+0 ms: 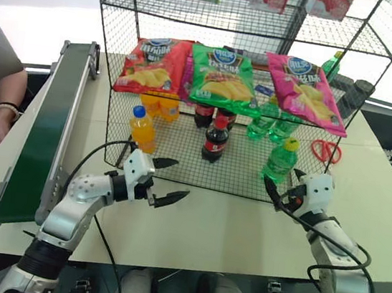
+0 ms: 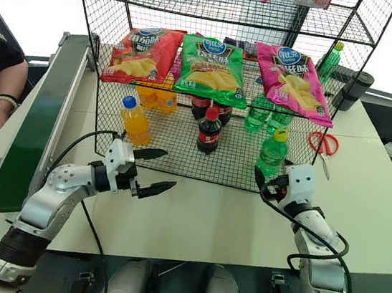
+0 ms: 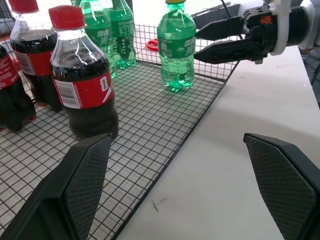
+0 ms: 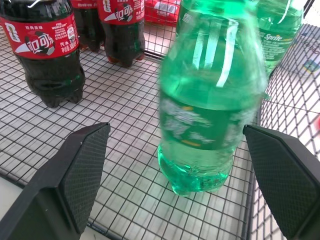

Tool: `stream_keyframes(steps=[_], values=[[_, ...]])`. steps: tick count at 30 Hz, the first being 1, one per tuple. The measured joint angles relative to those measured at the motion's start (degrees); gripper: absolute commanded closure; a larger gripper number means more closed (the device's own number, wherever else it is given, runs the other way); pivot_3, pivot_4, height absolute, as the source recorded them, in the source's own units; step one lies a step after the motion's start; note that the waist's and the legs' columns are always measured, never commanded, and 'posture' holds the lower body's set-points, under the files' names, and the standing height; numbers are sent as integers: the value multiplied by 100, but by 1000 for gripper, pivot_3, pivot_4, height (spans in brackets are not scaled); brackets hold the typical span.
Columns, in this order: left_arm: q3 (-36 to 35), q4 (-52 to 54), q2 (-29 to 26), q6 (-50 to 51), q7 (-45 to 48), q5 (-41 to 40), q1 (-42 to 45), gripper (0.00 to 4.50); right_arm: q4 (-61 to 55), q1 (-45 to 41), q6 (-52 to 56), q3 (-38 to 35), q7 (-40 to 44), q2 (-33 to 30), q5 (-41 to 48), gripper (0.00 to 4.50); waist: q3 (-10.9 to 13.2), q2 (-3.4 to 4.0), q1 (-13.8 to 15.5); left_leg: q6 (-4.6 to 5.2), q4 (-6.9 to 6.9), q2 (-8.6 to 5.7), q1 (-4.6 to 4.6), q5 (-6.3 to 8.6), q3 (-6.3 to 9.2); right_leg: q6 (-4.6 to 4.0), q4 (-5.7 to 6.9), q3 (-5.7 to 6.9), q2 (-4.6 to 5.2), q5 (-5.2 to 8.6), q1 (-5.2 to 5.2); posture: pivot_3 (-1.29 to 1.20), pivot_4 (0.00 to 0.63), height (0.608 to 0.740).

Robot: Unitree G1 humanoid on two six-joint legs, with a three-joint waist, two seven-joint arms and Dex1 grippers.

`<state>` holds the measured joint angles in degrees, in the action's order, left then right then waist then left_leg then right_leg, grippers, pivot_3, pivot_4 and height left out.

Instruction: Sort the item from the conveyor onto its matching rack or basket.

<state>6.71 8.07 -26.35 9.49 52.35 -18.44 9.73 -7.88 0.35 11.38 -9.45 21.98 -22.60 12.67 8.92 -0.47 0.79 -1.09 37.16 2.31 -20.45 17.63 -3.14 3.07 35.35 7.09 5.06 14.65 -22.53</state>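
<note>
The item, a green soda bottle [image 1: 281, 161] with a yellow cap, stands upright on the front right of the black wire rack's [image 1: 181, 152] bottom tier. My right gripper [image 1: 283, 183] is open just in front of the bottle, at the rack's front edge. In the right wrist view the bottle [image 4: 212, 100] stands free between and beyond the widely spread fingers [image 4: 80, 170], which do not touch it. My left gripper [image 1: 170, 181] is open and empty over the table, in front of the rack's left half. The dark-green conveyor [image 1: 46, 134] runs along the table's left side with nothing on it.
A cola bottle [image 1: 216, 138], an orange-drink bottle [image 1: 143, 129] and more green bottles [image 1: 271, 124] stand on the same tier. Chip bags [image 1: 223, 78] lie on the tier above. Red scissors [image 1: 326, 149] lie right of the rack. A person's arm [image 1: 2, 110] is beside the conveyor.
</note>
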Motion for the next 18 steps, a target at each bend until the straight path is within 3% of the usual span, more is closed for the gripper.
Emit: stream_keyframes(steps=[12,18], values=[[103,60,40,41,-71,30,122,0,-119,59,125,-28,6,-75,9,65,0,0,11,0,2,-3,-3,0,1,0,-3,0,1,0,1,0,150,740],[27,103,-236,156,-116,41,103,0,-998,940,342,-467,503,-534,455,65,0,-1,18,1,-1,-3,-3,1,3,1,-7,1,1,1,2,0,150,740]])
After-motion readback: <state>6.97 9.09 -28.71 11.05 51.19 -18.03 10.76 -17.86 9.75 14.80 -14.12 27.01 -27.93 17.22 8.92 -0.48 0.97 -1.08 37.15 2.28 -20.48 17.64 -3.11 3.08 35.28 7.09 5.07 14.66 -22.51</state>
